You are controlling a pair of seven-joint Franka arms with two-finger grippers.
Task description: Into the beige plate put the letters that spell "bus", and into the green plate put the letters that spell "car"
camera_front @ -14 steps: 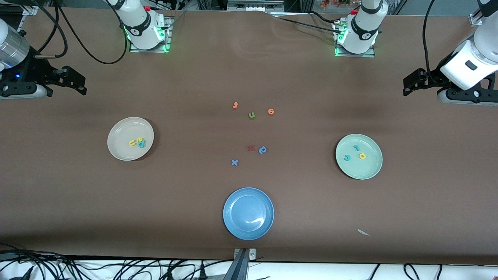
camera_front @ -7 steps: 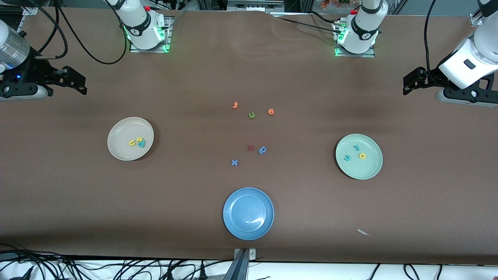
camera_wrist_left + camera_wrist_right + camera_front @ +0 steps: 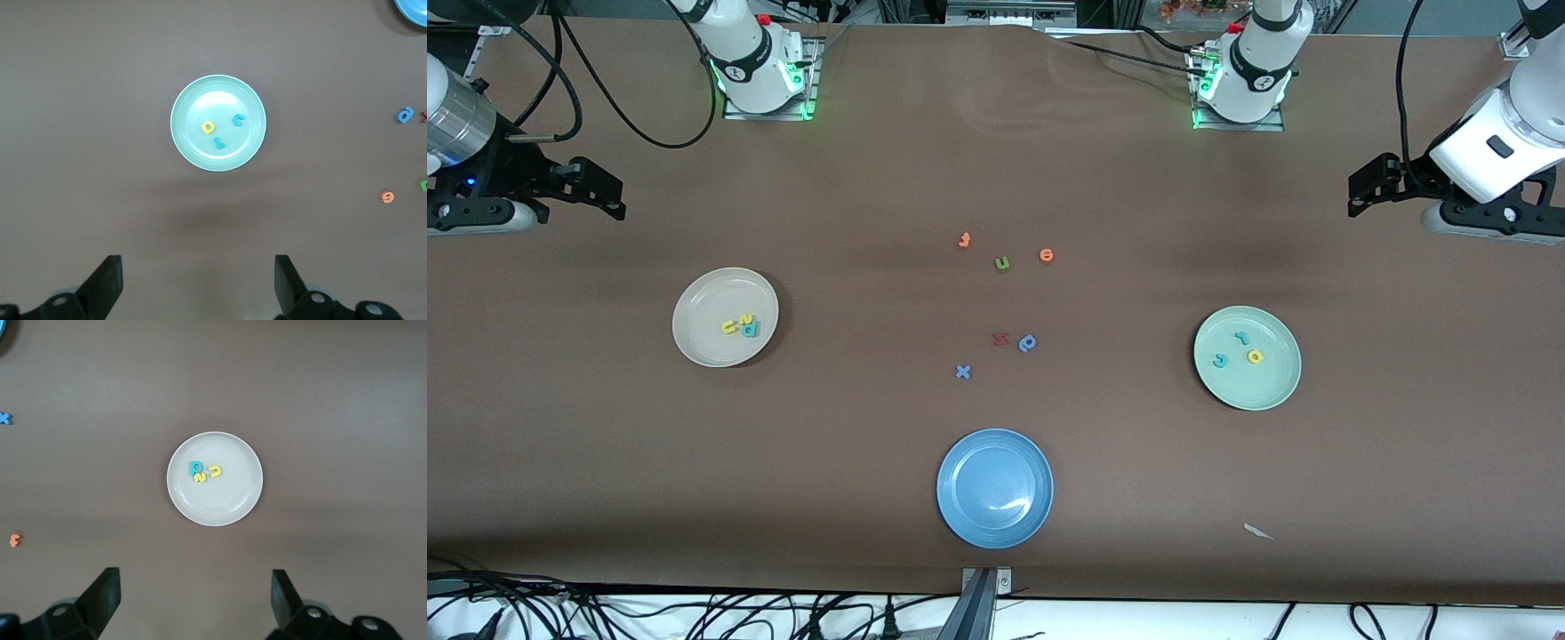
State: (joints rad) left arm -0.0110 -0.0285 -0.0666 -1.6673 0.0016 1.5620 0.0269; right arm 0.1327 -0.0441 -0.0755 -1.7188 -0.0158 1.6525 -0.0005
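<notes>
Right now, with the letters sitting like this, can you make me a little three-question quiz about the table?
1. True or false: the beige plate holds a teal b, a yellow s and a yellow u.
2. How many letters lie in the green plate?
A. one
B. two
C. three
3. Fill in: the plate with nothing in it is the ____ plate.

Key
1. True.
2. C: a teal c, a yellow a and a teal r.
3. Blue. It lies nearest the front camera. The left tool and right tool both stand open and hold nothing.
</notes>
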